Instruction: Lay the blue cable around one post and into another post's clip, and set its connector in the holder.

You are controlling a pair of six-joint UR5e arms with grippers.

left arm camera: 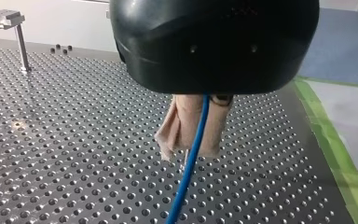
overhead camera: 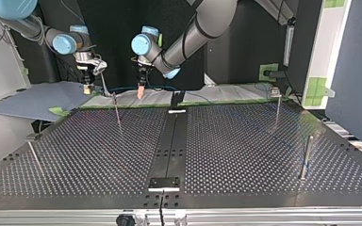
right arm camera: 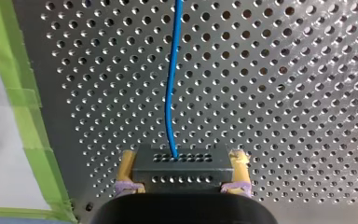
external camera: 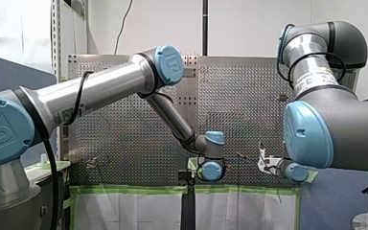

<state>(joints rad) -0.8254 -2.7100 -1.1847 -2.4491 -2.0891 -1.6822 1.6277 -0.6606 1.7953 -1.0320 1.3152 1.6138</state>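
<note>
My left gripper point(left arm camera: 193, 144) pinches the blue cable point(left arm camera: 182, 191); my right gripper point(right arm camera: 184, 162) clamps its connector point(right arm camera: 181, 173). Pulling apart too hard could yank the cable free

robotics lab: perforated metal table point(overhead camera: 245, 155), green marking tape point(right arm camera: 25, 121), steel posts point(overhead camera: 306, 157)

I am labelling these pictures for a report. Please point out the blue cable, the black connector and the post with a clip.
blue cable point(left arm camera: 189, 163), left wrist view, middle of its visible stretch.
black connector point(right arm camera: 181, 169), right wrist view, centre of its holed face.
post with a clip point(left arm camera: 22, 49), left wrist view, its metal shaft.
</note>
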